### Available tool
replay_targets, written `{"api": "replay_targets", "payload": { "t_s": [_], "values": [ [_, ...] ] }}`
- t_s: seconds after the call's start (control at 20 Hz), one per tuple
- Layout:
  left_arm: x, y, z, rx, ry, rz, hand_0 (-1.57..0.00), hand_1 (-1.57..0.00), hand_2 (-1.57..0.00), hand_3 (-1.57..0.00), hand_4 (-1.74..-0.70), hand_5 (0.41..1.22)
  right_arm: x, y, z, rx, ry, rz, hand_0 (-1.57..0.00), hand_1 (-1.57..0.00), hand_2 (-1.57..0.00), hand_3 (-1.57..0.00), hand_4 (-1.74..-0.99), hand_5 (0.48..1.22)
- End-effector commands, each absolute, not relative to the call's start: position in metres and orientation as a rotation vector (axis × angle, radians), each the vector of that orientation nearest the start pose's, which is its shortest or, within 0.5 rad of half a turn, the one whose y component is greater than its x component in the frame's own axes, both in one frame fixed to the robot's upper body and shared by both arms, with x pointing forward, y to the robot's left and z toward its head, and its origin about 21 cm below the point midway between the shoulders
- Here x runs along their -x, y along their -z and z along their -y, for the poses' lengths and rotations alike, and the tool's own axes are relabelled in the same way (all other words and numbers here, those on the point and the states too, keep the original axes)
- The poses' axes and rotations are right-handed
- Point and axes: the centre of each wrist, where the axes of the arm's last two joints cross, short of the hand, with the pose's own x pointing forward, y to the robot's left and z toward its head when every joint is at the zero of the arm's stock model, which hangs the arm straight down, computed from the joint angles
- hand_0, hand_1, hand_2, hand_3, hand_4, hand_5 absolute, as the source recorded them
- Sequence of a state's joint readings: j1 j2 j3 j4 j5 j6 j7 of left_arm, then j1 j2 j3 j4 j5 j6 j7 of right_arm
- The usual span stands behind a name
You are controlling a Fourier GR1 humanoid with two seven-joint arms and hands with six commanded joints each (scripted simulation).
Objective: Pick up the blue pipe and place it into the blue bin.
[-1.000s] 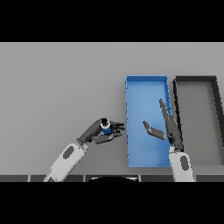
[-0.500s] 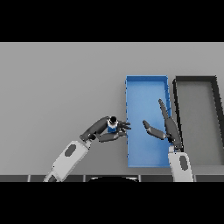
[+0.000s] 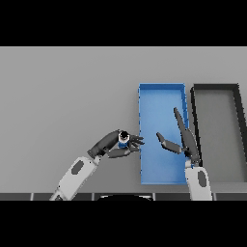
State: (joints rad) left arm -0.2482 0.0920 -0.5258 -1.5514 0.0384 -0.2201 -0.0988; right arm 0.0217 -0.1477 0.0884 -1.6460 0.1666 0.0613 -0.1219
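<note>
The blue pipe [image 3: 123, 139] is a short blue tube with a dark ring end facing up. My left hand [image 3: 114, 146] is shut on it, fingers and thumb curled round it, and holds it just left of the blue bin [image 3: 161, 91], with the fingertips reaching the bin's left wall. My right hand [image 3: 183, 140] is open over the blue bin, fingers straight and pointing away from me, thumb spread to the left. It does not touch the pipe.
A dark grey bin [image 3: 216, 89] stands right beside the blue bin on its right. The grey table [image 3: 67, 96] stretches wide to the left and far side.
My left hand has carried the pipe rightward, from left of the blue bin up to its left wall. My right hand has stayed over the blue bin, shifting slightly.
</note>
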Motion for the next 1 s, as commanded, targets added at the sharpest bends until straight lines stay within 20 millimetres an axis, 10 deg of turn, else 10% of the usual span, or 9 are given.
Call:
{"api": "replay_targets", "payload": {
  "t_s": [0.0,0.6,0.95],
  "values": [
    [-0.263,-0.042,-0.104,0.592,0.76,1.712,-1.57,-1.57,-1.57,-1.57,-1.47,1.221,-0.241,-0.025,0.245,0.053,-0.355,1.781,0.0,-0.02,-0.03,0.0,-1.166,0.571],
    [-0.262,-0.045,-0.105,0.575,0.784,1.712,-1.57,-1.57,-1.57,-1.57,-1.47,1.221,-0.243,-0.144,0.227,-0.305,-0.858,1.87,0.0,0.0,0.0,0.0,-1.23,0.531],
    [-0.264,-0.047,-0.103,0.563,0.802,1.694,-1.57,-1.57,-1.57,-1.57,-1.47,1.221,-0.25,-0.155,0.19,-0.455,-0.998,1.766,0.0,0.0,0.0,0.0,-1.227,0.528]
  ]
}}
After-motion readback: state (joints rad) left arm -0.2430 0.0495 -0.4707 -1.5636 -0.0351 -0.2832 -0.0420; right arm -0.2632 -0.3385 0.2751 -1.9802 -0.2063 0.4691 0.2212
